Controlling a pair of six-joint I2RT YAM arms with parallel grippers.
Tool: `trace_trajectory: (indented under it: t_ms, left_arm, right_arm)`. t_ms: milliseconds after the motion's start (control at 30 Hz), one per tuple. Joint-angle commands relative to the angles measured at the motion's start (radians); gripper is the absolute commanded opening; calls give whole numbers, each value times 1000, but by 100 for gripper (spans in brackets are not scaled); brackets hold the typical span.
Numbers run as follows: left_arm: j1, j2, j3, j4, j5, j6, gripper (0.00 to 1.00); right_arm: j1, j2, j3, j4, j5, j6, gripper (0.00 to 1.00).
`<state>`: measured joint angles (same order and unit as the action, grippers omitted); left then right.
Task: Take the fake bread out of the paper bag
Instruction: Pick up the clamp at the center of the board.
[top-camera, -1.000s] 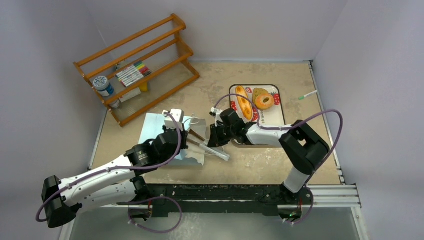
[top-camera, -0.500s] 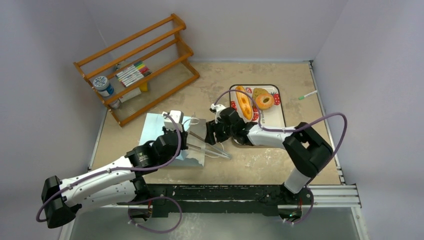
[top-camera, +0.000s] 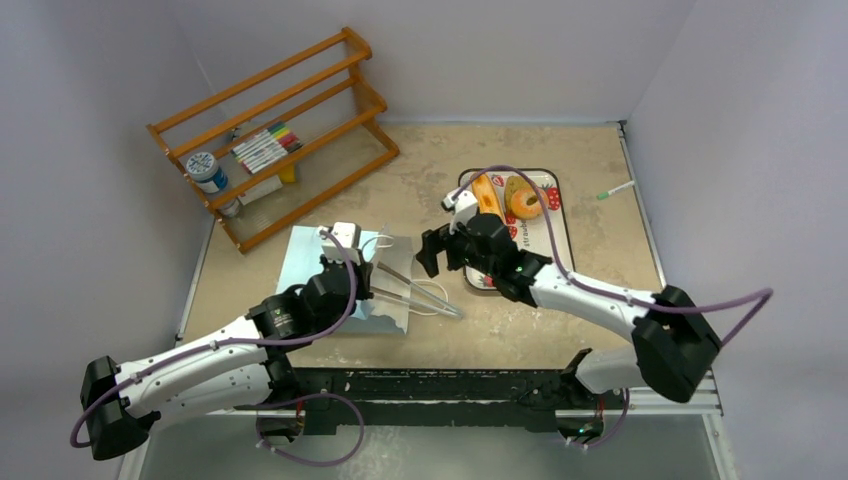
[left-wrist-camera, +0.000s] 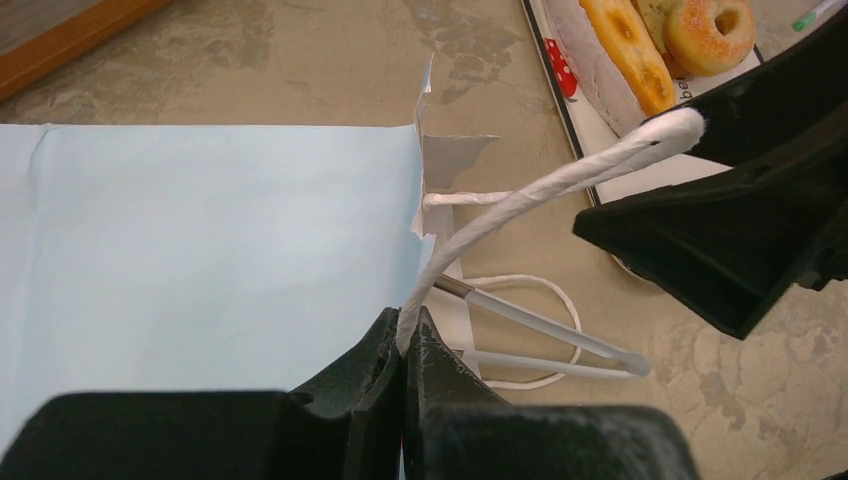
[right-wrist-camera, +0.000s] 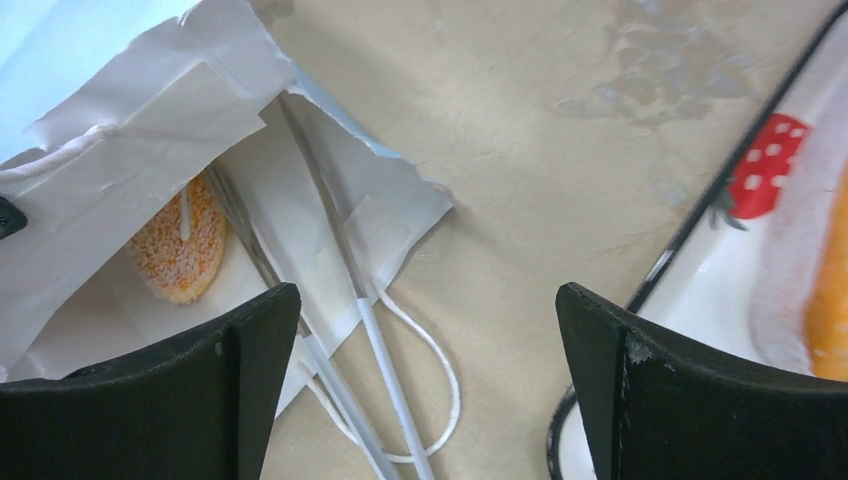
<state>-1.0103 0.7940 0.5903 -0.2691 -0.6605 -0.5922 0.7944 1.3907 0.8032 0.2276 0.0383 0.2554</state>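
Note:
The light blue paper bag (top-camera: 310, 262) lies flat on the table with its torn white mouth (right-wrist-camera: 150, 150) facing right. My left gripper (left-wrist-camera: 407, 335) is shut on one white string handle (left-wrist-camera: 530, 190) and holds it in a loose loop above the mouth. One sugary orange piece of fake bread (right-wrist-camera: 182, 255) shows inside the bag. A long loaf (top-camera: 487, 200) and a ring donut (top-camera: 525, 197) rest on the strawberry-print tray (top-camera: 556, 240). My right gripper (right-wrist-camera: 425, 300) hangs open and empty between the bag mouth and the tray, shown also in the top view (top-camera: 437, 258).
Thin tongs (top-camera: 420, 295) lie on the table, tips in the bag mouth, across the second handle loop (right-wrist-camera: 440, 390). A wooden rack (top-camera: 280, 130) with markers and a jar (top-camera: 205, 170) stands at the back left. A green marker (top-camera: 615, 190) lies far right.
My right gripper has opened wide, let go of the tongs and drawn back up toward the tray. The tongs now lie on the table. The left gripper keeps its hold on the handle.

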Motion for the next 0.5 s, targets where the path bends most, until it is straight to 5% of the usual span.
trace_trajectory:
  t_ms: [0,100,233,467]
  left_arm:
    - [-4,-19,-19,42,-36,-22,0]
    - [-4,-21,-23,45,-39,-26,0]
    - [-4,-21,-23,42,-41,-27,0]
    - [-4,-26,-26,32,-47,-31,0]
  right_arm:
    - [5,-135,-88,183,194,54,100]
    - [-18,-142,-79,182,217,139,97]
    - [-23,-96,-48,182,91,73,73]
    - [43,9,10,41,121,-49,71]
